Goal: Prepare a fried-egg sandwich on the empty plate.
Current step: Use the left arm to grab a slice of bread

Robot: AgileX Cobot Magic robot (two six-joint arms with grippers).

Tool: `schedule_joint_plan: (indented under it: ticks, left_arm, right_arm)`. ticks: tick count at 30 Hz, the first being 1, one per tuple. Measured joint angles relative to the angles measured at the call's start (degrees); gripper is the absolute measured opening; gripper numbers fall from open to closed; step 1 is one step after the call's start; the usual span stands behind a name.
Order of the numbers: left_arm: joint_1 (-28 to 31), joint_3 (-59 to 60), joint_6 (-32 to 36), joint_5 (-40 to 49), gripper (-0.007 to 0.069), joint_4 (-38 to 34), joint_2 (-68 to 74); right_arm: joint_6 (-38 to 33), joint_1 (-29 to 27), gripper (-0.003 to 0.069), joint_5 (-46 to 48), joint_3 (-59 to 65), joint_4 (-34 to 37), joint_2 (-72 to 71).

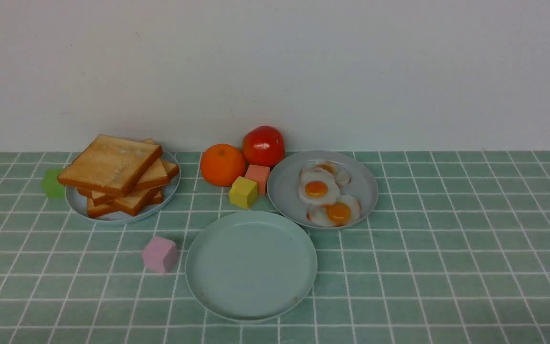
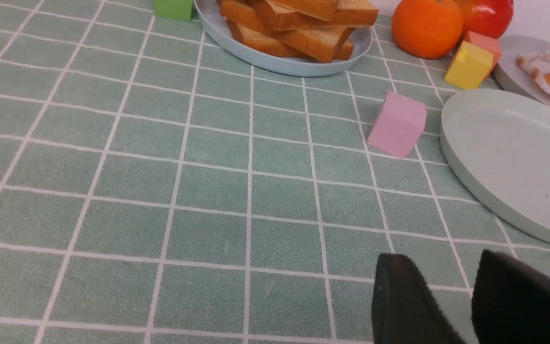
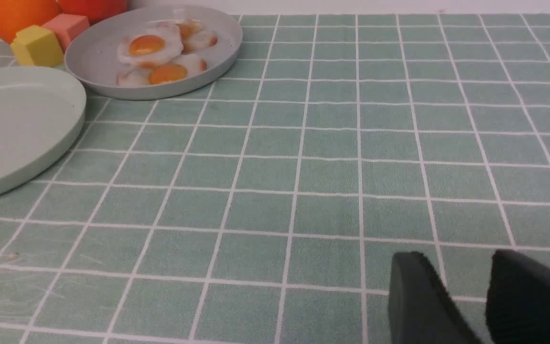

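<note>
The empty mint-green plate sits at the front centre; it also shows in the left wrist view and the right wrist view. A stack of several plain toast slices lies on a pale plate at back left. Three fried eggs lie on a grey plate at back right. No sandwich shows in any view. My left gripper is open and empty, low over the cloth left of the mint plate. My right gripper is open and empty over the cloth to its right. Neither shows in the front view.
An orange, a red tomato, a yellow cube and a salmon cube crowd between the two back plates. A pink cube sits just left of the mint plate. A green cube stands by the toast plate.
</note>
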Motion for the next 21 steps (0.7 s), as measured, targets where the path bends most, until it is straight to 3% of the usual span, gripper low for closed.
schedule_joint_plan:
  ticks: [9, 17, 21]
  left_arm:
    - [0.0, 0.0, -0.5, -1.7, 0.0238, -1.0, 0.0]
    - [0.0, 0.0, -12.9, -11.8, 0.0238, -25.0, 0.0]
    - [0.0, 0.0, -13.9, -17.3, 0.0237, -31.4, 0.0]
  right_arm:
    - [0.0, 0.0, 0.0241, 0.0, 0.0, 0.0, 0.0]
    - [0.0, 0.0, 0.0241, 0.0, 0.0, 0.0, 0.0]
    - [0.0, 0.0, 0.0241, 0.0, 0.0, 0.0, 0.0]
